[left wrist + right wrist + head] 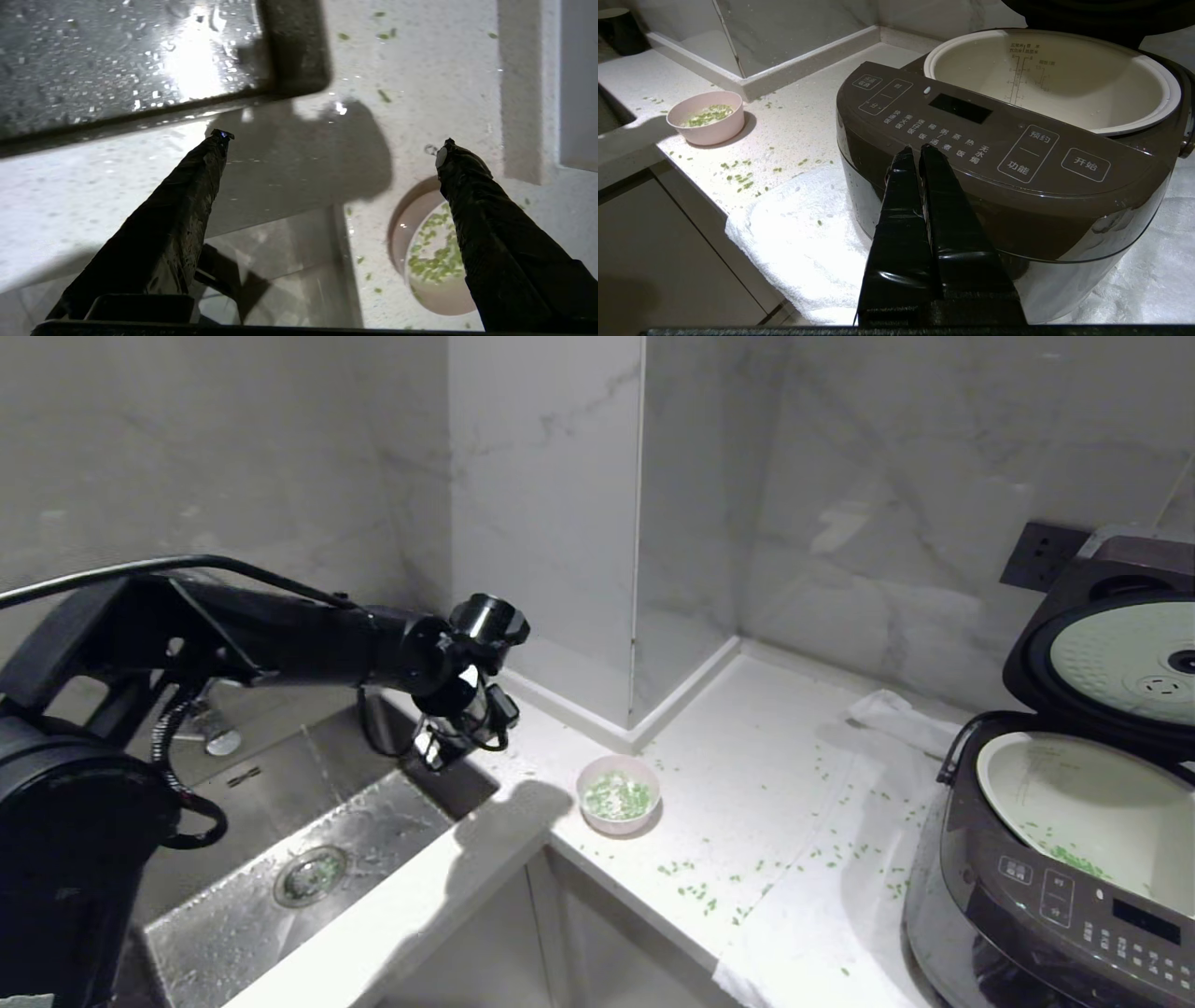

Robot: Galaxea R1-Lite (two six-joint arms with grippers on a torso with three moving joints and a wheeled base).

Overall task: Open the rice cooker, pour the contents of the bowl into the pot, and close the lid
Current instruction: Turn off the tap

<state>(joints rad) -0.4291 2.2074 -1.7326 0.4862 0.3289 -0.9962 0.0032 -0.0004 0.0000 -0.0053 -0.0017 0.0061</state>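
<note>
The pale pink bowl stands upright on the white counter beside the sink corner, with chopped green contents inside. My left gripper hangs open and empty over the sink's corner, left of the bowl; in its wrist view the gripper has one finger in front of the bowl. The rice cooker sits at the right with its lid raised. A few green bits lie in its white pot. My right gripper is shut on nothing, in front of the cooker's button panel.
A wet steel sink lies at the left below the left arm. Green bits are scattered over the counter between bowl and cooker. A white towel lies under the cooker. A marble column corner stands behind the bowl.
</note>
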